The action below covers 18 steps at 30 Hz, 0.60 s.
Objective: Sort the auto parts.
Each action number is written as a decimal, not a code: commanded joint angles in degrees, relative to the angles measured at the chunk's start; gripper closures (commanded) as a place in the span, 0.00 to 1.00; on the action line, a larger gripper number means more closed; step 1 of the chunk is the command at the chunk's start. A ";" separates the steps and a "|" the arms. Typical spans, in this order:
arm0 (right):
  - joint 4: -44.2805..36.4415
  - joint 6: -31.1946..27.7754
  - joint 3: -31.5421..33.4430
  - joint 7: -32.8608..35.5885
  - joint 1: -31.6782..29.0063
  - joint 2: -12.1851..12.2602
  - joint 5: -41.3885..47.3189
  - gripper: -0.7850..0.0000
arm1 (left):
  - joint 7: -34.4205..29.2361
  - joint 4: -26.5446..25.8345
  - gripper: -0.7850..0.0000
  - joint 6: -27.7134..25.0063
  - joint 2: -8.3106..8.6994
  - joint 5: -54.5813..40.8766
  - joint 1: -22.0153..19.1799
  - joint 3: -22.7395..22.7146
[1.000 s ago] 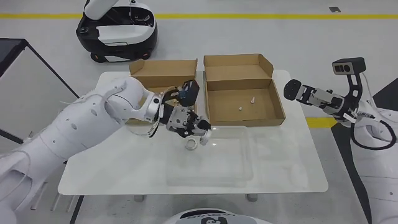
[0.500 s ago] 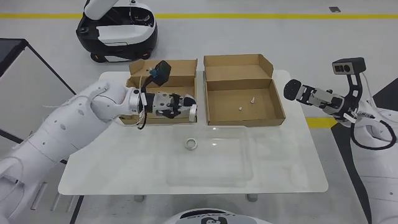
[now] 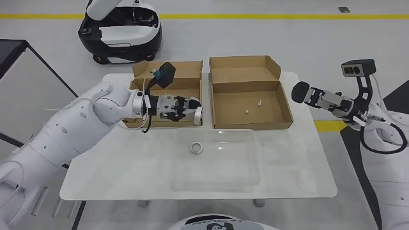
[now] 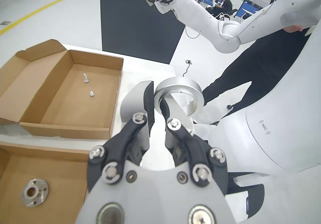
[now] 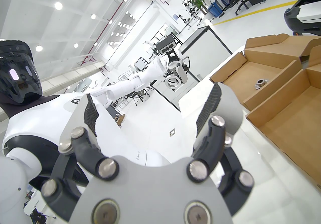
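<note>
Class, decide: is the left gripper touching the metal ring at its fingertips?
Touching. The left wrist view shows the left gripper shut on the metal ring, one finger inside the rim, the other pressed against its outside.

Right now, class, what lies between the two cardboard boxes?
Only a narrow bare strip of table separates the left box from the right box; the top view shows it.

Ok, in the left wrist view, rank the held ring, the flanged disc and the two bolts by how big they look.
1. Ring, though it sits closest to the camera, so its lead is unsure.
2. Flanged disc.
3. Longer bolt.
4. Shorter bolt.
</note>
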 commanded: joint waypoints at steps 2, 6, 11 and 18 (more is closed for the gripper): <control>0.00 0.00 0.00 0.00 0.00 0.00 0.00 0.00 | -0.04 -0.04 1.00 0.00 -0.02 0.02 -0.01 0.02; 0.00 0.00 0.00 0.00 0.00 0.00 0.00 0.00 | -0.04 -0.04 1.00 0.00 -0.02 0.02 -0.01 0.02; 0.00 0.00 0.00 0.00 0.00 0.00 0.00 0.00 | -0.04 -0.04 1.00 0.00 -0.02 0.02 -0.01 0.02; 0.00 0.00 0.00 0.00 0.00 0.00 0.00 0.00 | 3.06 -0.98 1.00 0.00 -0.01 -4.86 1.86 -0.63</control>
